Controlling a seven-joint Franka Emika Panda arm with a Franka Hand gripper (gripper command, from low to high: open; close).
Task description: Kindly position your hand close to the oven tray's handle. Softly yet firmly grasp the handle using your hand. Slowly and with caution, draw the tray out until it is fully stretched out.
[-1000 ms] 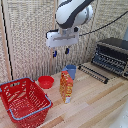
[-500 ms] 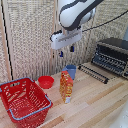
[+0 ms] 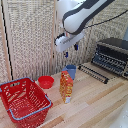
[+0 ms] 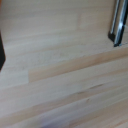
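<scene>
Oven tray (image 3: 94,73) lying flat at right of centre in the exterior view, in front of the oven (image 3: 113,55), with the handle (image 3: 90,75) as a thin dark bar along its outer edge, untouched. Hard to judge whether already partly out; in any case no grasp yet, so approach, grip and pull all remaining. Hand (image 3: 70,48) hanging in the upper middle of the frame, well above the table (image 3: 100,107) and apart from the tray. Fingers (image 3: 76,47) empty; spread wide open. Wrist view mostly bare wood, a dark bar at upper right. Blue cup (image 3: 71,71), red bowl (image 3: 46,81), orange bottle (image 3: 66,86) and red basket (image 3: 22,100) further toward lower left
</scene>
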